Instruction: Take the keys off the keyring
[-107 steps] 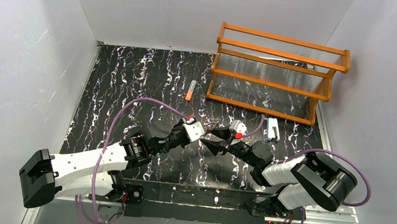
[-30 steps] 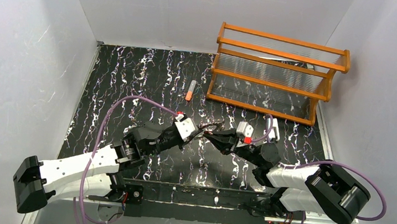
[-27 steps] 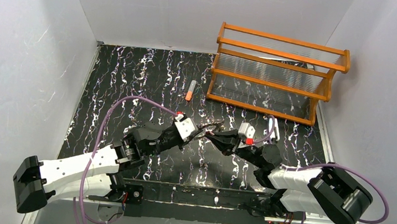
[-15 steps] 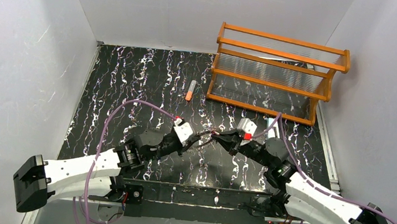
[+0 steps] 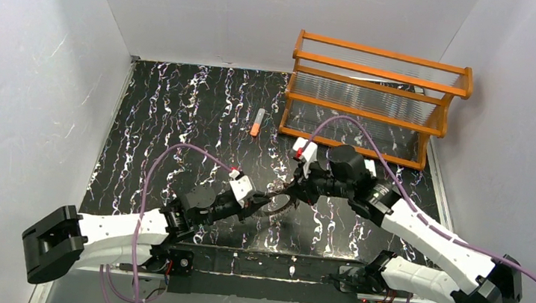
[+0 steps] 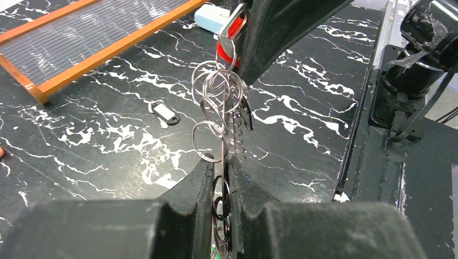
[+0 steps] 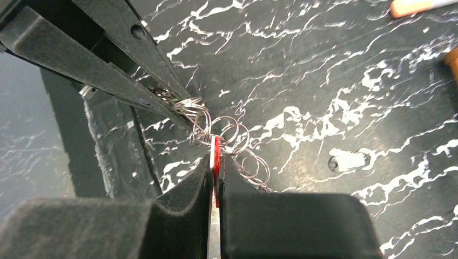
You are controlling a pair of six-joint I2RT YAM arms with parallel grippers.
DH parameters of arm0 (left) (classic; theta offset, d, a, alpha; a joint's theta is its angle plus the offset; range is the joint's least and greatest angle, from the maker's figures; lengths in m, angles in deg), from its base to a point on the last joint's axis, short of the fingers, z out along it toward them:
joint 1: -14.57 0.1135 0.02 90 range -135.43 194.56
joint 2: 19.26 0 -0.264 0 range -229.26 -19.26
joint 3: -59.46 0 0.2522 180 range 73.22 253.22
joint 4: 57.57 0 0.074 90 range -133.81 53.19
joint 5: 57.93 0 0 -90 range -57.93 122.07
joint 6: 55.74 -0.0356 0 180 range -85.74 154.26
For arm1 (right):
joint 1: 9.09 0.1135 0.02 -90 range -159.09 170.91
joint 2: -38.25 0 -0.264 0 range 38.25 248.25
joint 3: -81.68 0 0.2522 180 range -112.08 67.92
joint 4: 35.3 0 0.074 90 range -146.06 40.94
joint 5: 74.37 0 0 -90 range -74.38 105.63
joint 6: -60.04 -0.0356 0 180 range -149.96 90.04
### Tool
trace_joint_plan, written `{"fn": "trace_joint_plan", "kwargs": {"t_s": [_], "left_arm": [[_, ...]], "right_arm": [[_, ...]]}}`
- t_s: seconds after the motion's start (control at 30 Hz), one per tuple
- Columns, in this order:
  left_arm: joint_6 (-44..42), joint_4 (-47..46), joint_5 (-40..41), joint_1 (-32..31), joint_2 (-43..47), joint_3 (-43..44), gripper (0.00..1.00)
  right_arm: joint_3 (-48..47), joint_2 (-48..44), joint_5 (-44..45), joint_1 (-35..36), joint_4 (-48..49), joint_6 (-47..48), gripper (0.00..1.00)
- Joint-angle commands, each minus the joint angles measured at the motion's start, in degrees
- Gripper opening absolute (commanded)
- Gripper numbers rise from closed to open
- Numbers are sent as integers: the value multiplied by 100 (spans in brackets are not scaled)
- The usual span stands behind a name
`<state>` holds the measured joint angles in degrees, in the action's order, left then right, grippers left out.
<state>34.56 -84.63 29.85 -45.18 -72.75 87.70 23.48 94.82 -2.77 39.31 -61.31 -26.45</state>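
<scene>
Table (image 5: 316,235) front edge | left pincer (image 6: 222,164) clamps keyring (image 6: 221,97) | right pincer (image 7: 216,164), red key (image 7: 216,151)

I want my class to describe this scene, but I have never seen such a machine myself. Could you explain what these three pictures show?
These are two robot arms bolted at the near edge of a black marbled table, each ending in a two-finger gripper. One picture looks down from above and behind the arms. The other two come from a small camera on each wrist, so each shows its own dark fingers at the bottom. The left gripper is shut on a bunch of silver key rings, held above the table. The right gripper is shut on a red key tag joined to those rings. On the table lie a dark-and-white key tag, an orange-and-grey tube and a pale white-blue clip. An orange wooden rack stands at the back right.
</scene>
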Motion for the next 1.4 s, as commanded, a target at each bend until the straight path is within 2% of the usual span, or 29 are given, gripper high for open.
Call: {"fn": "trace_joint_plan", "kwargs": {"t_s": [0.0,0.1,0.23,0.4,0.63,0.93,1.37], "left_arm": [[-2,-583,-419,16,-299,-353,0],[-327,-1007,-391,16,-524,-532,11],[-751,-1315,-485,15,-784,-604,32],[-1093,-1485,-502,16,-1054,-554,44],[-1470,-1596,-517,16,-971,-478,52],[-1772,-1596,-773,16,-774,-190,57],[-2773,-1564,-1581,42,-1161,216,59]], "right_arm": [[-1051,281,-15,-85,-1054,98,1],[-1444,621,-208,-85,-1623,95,1],[-1684,916,-366,-81,-2024,53,1],[-1870,1072,-446,-80,-2285,47,1],[-1974,1223,-410,-82,-2598,100,1],[-1987,1289,-352,-78,-2799,199,1],[-2006,1319,-497,-69,-2953,399,1]]}}
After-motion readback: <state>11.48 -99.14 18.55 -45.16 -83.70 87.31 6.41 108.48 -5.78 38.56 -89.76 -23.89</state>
